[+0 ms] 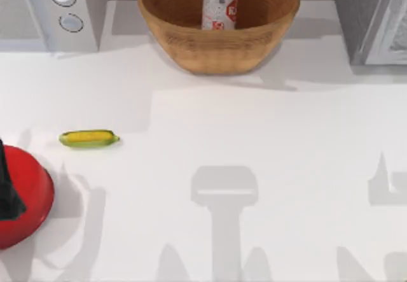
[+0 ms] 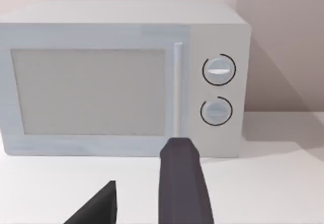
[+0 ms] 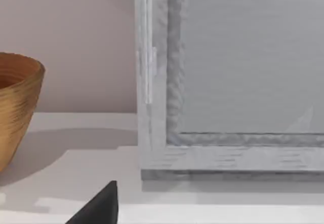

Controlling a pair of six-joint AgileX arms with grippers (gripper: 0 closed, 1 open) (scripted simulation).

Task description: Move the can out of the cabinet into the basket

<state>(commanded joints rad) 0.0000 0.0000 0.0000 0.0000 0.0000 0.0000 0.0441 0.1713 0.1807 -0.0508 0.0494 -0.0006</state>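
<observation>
Can [image 1: 220, 3] stands upright in basket [image 1: 219, 37]; placement looks done. Left end effector [image 2: 147, 193] spread, right's state I cannot tell; next, just park.

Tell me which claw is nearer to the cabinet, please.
Right. The right claw faces the cabinet close ahead, with the basket beside it. The left claw faces the white appliance, on the basket's other side from the cabinet.
</observation>
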